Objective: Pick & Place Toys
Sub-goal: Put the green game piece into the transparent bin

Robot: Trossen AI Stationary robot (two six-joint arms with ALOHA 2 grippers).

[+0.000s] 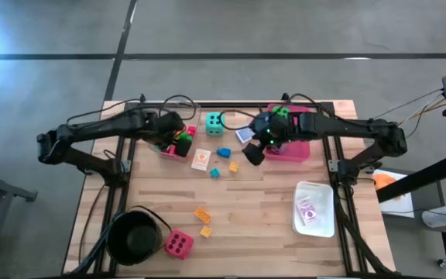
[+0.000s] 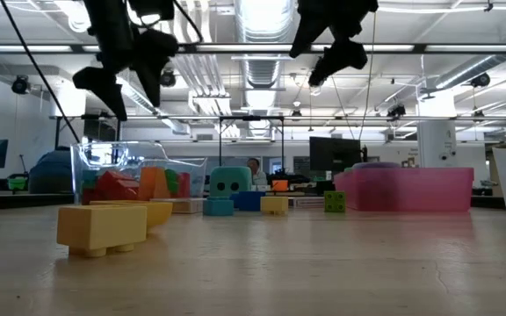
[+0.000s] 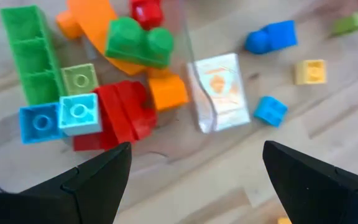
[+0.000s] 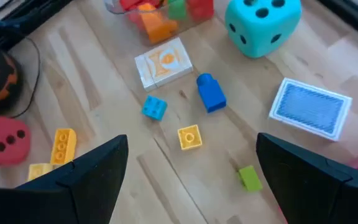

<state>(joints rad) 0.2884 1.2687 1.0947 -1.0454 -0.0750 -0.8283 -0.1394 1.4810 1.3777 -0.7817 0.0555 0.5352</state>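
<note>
My left gripper [image 1: 178, 138] [image 3: 196, 149] hangs open above a clear tray [image 1: 161, 149] that holds several coloured blocks [image 3: 120, 115]. My right gripper [image 1: 252, 153] [image 4: 191, 140] hangs open above loose blocks on the table: blue [image 4: 211, 93], light blue [image 4: 154, 107], yellow [image 4: 189, 137] and green [image 4: 249, 177]. A teal die [image 1: 214, 122] [image 4: 263, 25] sits on the table between the two grippers. An orange picture card [image 1: 200, 159] [image 3: 219, 93] lies beside the clear tray. A blue card [image 4: 311, 107] lies near the pink tray [image 1: 296, 149]. A pink-red die [image 1: 179, 245] sits near the front edge.
A round black pot [image 1: 134, 232] stands at the front left, beside the pink-red die. A white tray [image 1: 314, 208] lies at the front right. Two yellow-orange blocks [image 1: 202, 217] lie on the bare wood at the middle front. Cables run along the far edge.
</note>
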